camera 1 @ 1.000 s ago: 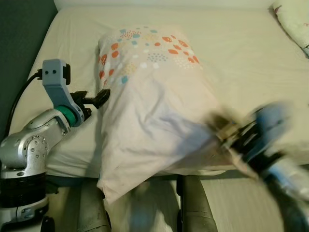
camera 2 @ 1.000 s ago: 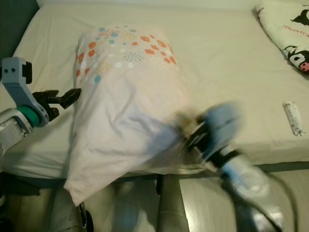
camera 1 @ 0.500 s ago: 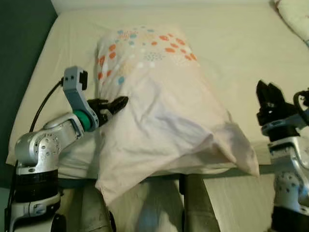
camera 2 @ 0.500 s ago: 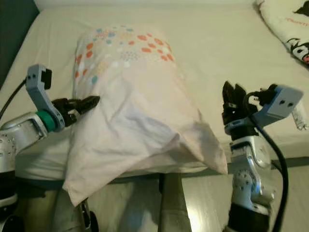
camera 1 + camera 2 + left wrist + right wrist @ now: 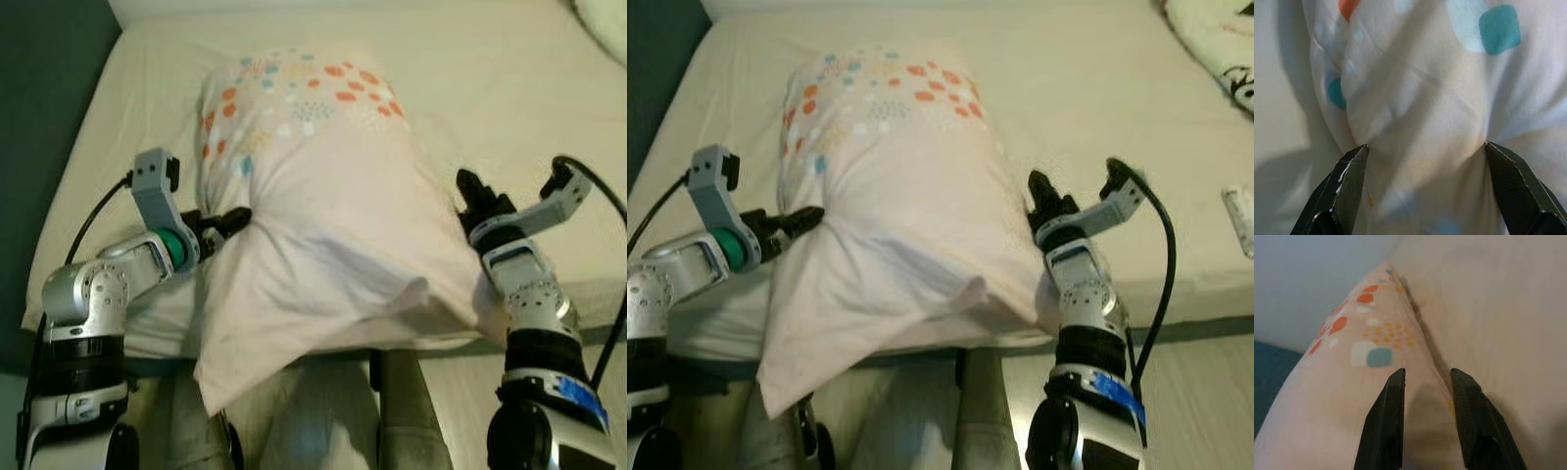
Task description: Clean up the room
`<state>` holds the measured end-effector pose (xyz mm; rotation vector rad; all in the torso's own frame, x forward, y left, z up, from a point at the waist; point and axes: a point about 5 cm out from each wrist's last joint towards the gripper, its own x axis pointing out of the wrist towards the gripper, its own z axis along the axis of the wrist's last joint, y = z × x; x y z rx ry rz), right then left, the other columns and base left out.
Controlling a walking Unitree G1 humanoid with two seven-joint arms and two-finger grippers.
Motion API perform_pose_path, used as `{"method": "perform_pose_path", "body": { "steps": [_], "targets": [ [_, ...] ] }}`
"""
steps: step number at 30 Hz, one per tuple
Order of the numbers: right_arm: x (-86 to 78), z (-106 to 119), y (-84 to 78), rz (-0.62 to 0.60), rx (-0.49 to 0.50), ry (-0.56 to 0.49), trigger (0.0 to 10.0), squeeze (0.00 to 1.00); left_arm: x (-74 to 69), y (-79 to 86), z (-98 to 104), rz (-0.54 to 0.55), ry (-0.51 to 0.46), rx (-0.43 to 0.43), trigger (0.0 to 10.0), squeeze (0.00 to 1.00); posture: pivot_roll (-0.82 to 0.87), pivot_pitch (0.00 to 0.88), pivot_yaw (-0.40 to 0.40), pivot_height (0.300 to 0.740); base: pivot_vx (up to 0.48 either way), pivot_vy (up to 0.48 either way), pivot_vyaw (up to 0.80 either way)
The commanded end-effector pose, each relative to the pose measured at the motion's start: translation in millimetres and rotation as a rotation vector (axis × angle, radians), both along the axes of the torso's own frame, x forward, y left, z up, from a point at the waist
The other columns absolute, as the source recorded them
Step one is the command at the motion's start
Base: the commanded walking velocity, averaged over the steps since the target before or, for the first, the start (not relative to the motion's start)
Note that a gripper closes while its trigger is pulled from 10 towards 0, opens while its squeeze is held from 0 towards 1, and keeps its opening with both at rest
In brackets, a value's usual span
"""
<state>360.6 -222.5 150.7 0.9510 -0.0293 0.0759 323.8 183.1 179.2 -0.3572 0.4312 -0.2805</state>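
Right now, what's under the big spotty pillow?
The pillow lies on the cream bed, and its near end droops past the bed edge. Whatever else sits beneath is covered.

Spotted pillow [image 5: 323,225] lies lengthwise overhanging bed [image 5: 490,88].

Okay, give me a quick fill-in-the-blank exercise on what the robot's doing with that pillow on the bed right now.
1. The pillow lies on the ____.
2. The left gripper presses its open fingers into the pillow's ____ side.
3. The pillow's near end hangs over the bed's ____.
4. The right gripper sits at the pillow's ____ side.

Missing words: bed; left; edge; right
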Motion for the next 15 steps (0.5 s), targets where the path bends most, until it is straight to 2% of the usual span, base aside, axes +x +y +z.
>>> {"method": "perform_pose_path", "body": {
  "steps": [1,4,7,12,13,15],
  "targets": [
    [-1.8,-13.1,2.1,0.021,0.032,0.055,10.0,1.0,-5.4,3.8,-10.7,0.013,0.05,0.007,10.0,0.0,-0.02,0.162,0.062,0.546,0.0,0.0,0.0],
    [-2.4,-21.2,4.0,0.04,0.02,0.099,10.0,1.0,-6.8,5.4,-12.5,0.025,0.055,0.009,10.0,0.0,-0.02,0.161,0.057,0.546,0.0,0.0,0.0],
    [-1.0,-22.4,3.2,0.06,0.025,0.093,10.0,1.0,-7.5,5.7,-14.2,0.033,0.062,0.009,10.0,0.0,-0.02,0.16,0.055,0.546,0.0,0.0,0.0],
    [4.5,-21.3,11.4,0.185,0.102,0.089,10.0,1.0,-11.4,4.6,-17.2,0.014,0.093,0.001,10.0,0.0,-0.02,0.159,0.057,0.546,0.0,0.0,0.0],
    [5.4,-21.0,13.6,0.211,0.115,0.089,10.0,0.0,-12.6,3.1,-17.5,0.0,0.1,-0.008,10.0,0.0,-0.02,0.156,0.057,0.546,0.0,0.0,0.0],
    [6.1,-21.4,15.0,0.223,0.125,0.096,10.0,0.0,-13.7,1.0,-17.4,-0.014,0.106,-0.021,10.0,0.0,-0.02,0.156,0.057,0.546,0.0,0.0,0.0]
  ]
}}
